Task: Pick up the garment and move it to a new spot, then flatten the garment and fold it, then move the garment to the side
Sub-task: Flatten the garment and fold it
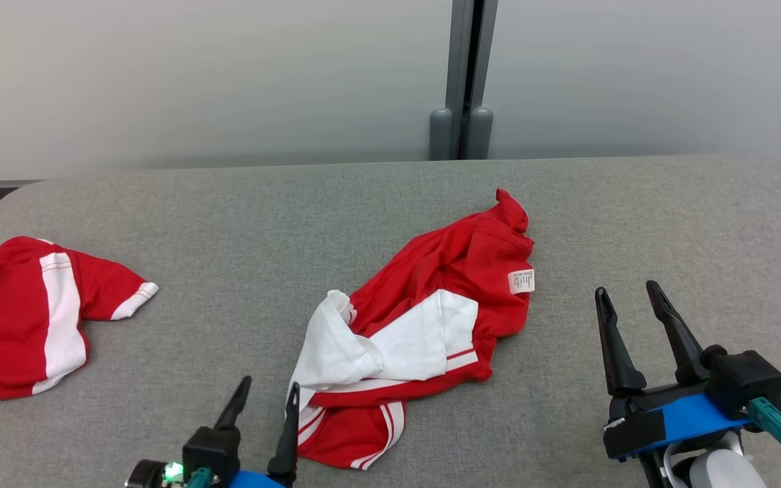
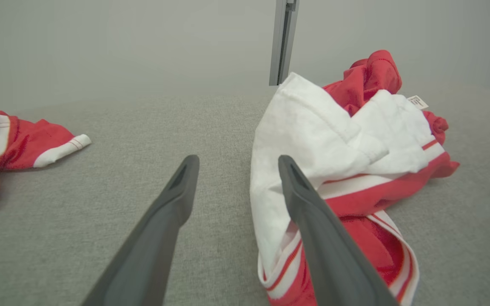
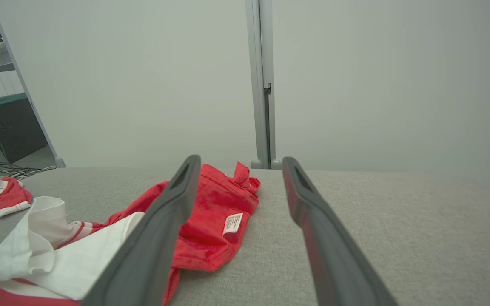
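**Red-and-white garment [image 1: 451,285] lies crumpled and unheld on grey counter [image 1: 241,224]**

Both grippers stand spread wide with nothing between their fingers. The garment sits between the two, far closer to the left gripper [image 1: 270,383] than to the right. It begins just beside the left gripper's right finger and runs ahead of it and off to its right. White folds lie nearest that gripper and red cloth is bunched farther out.

In the left wrist view, the right finger [image 2: 326,238] crosses in front of the striped hem. Whether it touches the cloth cannot be told. The gap between the left gripper's fingers holds only bare grey fabric.

The right gripper [image 1: 628,289] hovers apart from the garment, which lies to its left. Bare counter separates the two. The garment's white care label [image 1: 521,280] sits on the red edge nearest that gripper. In the right wrist view, the red cloth [image 3: 211,212] shows behind and beside the left finger.

A second red-and-white garment [image 1: 17,318] lies well to the left of the left gripper, apart from the first.
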